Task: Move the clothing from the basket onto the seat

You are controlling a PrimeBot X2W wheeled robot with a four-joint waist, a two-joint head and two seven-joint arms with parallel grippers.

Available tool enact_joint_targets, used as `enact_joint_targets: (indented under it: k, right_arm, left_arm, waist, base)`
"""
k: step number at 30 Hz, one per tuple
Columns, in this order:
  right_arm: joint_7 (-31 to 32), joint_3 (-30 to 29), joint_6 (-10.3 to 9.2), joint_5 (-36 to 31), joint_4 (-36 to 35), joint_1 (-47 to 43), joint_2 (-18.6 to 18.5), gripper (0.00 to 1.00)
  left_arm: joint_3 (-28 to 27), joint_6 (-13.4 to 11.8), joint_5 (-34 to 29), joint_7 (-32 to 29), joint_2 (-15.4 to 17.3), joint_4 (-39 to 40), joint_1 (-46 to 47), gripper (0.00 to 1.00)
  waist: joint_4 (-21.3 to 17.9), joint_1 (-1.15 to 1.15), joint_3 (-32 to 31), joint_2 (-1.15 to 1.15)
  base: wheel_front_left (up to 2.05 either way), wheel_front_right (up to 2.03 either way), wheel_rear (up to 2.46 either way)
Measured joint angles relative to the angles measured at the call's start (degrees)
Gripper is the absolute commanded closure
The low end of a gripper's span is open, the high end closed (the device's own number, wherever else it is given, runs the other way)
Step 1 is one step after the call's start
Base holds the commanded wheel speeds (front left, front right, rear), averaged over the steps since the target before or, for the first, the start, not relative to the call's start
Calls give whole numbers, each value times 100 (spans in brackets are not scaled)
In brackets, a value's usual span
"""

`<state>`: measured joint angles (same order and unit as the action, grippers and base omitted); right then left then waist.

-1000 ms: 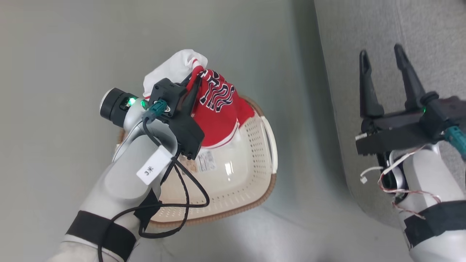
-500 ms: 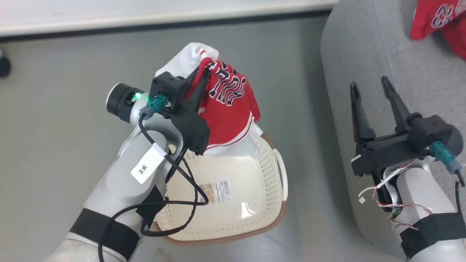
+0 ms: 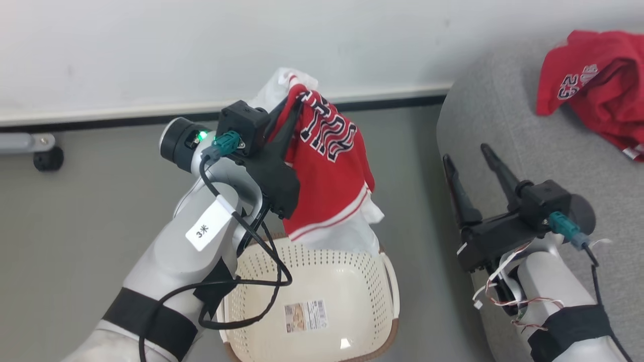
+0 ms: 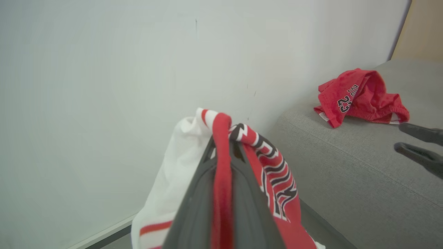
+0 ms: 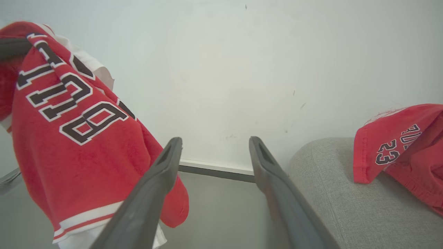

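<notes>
My left gripper (image 3: 297, 100) is shut on a bunched red jersey (image 3: 332, 176) with dark white-edged lettering and a white lining. It hangs above the far rim of the cream perforated basket (image 3: 375, 301), whose inside shows just a label. The left wrist view has the red strap pinched between my left gripper (image 4: 221, 138) fingers. A second red garment (image 3: 598, 85) marked 23 lies crumpled on the grey seat (image 3: 503, 125) at the right. My right gripper (image 3: 465, 153) is open and holds nothing, over the seat's near edge; its open fingers (image 5: 162, 166) point at the wall.
A white wall (image 3: 151, 50) with a dark baseboard (image 3: 100, 123) runs behind the basket. A small dark fitting (image 3: 48, 158) sits at the wall's foot on the left. Grey floor (image 3: 75, 226) surrounds the basket.
The head camera has tilted up, bringing the wall and the garment on the seat into view. My left gripper has lifted the jersey, so its hem now hangs above the basket rim.
</notes>
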<state>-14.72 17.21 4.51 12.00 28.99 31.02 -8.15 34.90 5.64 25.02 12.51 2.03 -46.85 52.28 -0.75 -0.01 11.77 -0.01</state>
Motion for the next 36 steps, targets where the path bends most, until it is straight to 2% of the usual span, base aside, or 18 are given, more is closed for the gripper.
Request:
enact_joint_targets:
  k: [10,18,28,36]
  right_arm:
    - [1,428,208,-2,634,-238,49,0]
    - [1,781,257,154,1060,-348,93,0]
    - [1,1987,261,681,1232,-306,69,0]
    - [1,2455,261,1163,1334,-76,-233,0]
  left_arm:
    - [449,42,412,-148,-2,3,-327,100]
    - [731,33,738,-261,0,154,-650,100]
    - [1094,-119,982,-422,8,668,-836,100]
    - [1391,-241,1094,-511,16,1139,-900,100]
  waist:
    - [39,0,-757,0]
    - [119,0,-1347,0]
    - [274,0,-1776,0]
    - [447,1,-1820,1]
  base:
    - [0,0,0]
    - [0,0,0]
    - [0,0,0]
    - [0,0,0]
